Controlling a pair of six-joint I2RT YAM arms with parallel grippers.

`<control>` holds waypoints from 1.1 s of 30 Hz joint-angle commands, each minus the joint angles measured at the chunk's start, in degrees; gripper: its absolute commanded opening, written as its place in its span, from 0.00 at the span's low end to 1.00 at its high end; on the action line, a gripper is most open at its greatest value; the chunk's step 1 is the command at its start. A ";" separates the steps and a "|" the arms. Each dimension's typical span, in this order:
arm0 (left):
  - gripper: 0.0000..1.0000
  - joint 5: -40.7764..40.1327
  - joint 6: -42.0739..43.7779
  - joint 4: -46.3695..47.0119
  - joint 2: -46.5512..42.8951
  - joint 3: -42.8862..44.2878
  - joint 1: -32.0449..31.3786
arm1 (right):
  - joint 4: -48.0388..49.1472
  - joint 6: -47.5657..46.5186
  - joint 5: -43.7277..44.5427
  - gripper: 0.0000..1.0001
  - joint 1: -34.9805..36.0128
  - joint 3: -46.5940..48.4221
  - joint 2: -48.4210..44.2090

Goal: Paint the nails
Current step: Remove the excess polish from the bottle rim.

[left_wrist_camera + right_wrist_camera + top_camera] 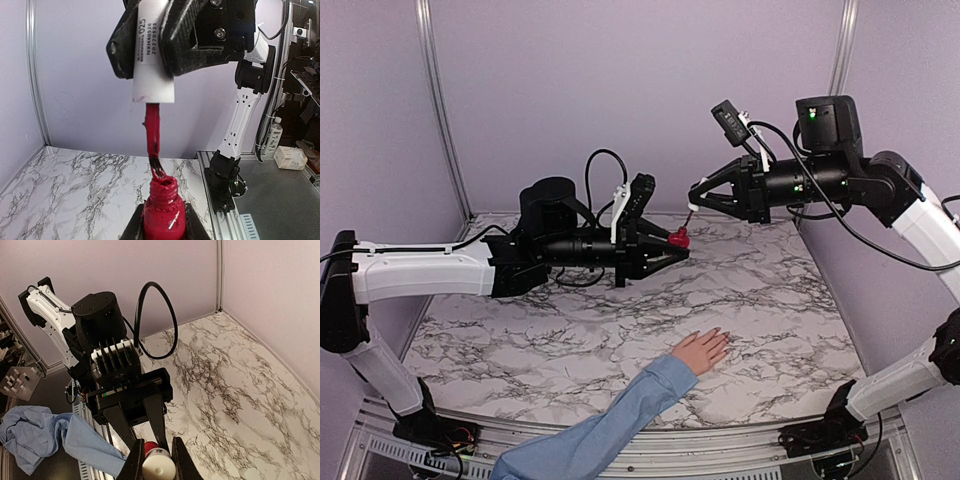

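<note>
From the left wrist, the white cap (152, 70) carries sideways black print: "025" and "20270525" read clearly, while the line between them, beginning "NXH", is too fine to be sure of. The right gripper (155, 50) is clenched on this cap from above. A red-coated brush (152, 132) hangs from the cap, its tip at the mouth of the red polish bottle (164, 215). The left gripper (165, 231) grasps that bottle from both sides at the bottom edge. A pale carton (291, 157) off the table bears lettering too small to read.

From the right wrist, the right gripper's fingers (134, 462) squeeze the cap's round top, with the bottle just behind it between the left gripper's prongs. Blue cloth (45, 432) lies at the left. No writing can be read here.

From the top, both grippers meet in the air over the marble table (520, 330), cap directly above bottle. The nails (723, 336) are on a hand (702, 350) lying flat on the table near its front edge, fingers pointing right and away from the camera, blue sleeve (610, 430) trailing behind. They are well apart from the brush, below it and nearer the camera, and too tiny to tell apart
</note>
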 commanded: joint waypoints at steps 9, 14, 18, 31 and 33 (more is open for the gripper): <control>0.00 0.49 -0.20 0.11 0.93 2.11 -0.16 | 0.20 -0.52 -2.01 0.00 -0.28 0.12 -0.52; 0.00 0.15 -0.26 0.11 0.99 2.09 -0.16 | -0.36 -1.11 -3.56 0.00 -0.28 -0.23 -0.49; 0.00 -0.10 -0.29 0.10 1.06 2.17 -0.16 | -1.04 -1.55 -3.14 0.00 -0.32 -0.49 -0.47; 0.00 0.29 -0.37 0.11 1.77 3.04 -0.16 | -1.63 -1.83 0.40 0.00 -0.34 -0.20 -1.01; 0.00 0.34 -0.37 0.05 1.79 3.03 -0.16 | -1.17 -1.42 0.38 0.00 -0.52 0.07 -1.30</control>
